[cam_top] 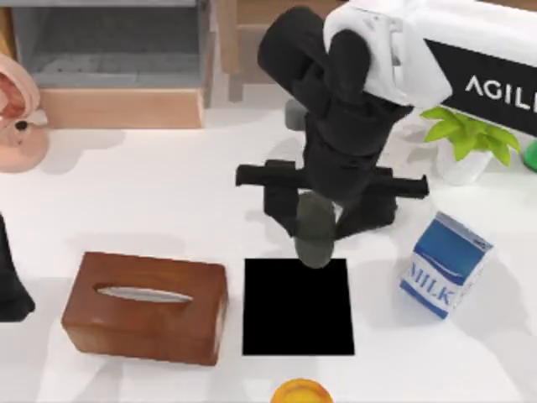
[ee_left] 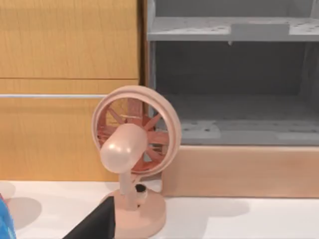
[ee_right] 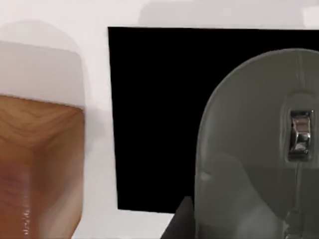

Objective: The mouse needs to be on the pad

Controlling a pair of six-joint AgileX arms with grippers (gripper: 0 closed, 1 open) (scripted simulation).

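Observation:
The mouse [cam_top: 315, 228] is a dull grey-olive oval held between the fingers of my right gripper [cam_top: 317, 217], which is shut on it. In the top view it overlaps the far edge of the pad [cam_top: 298, 312], a flat black rectangle near the table's front. From the right wrist, the mouse [ee_right: 259, 149] looms close over the pad [ee_right: 159, 114], with one dark fingertip [ee_right: 179, 221] beside it. I cannot tell whether the mouse touches the pad. My left arm [cam_top: 12, 285] is parked at the table's left edge.
A brown wooden tissue box [cam_top: 147, 306] lies just left of the pad. A blue milk carton [cam_top: 445, 264] stands to its right, and a potted plant [cam_top: 466, 138] behind that. A pink fan [ee_left: 132, 149] stands far left by the shelf. A yellow object [cam_top: 300, 392] sits at the front edge.

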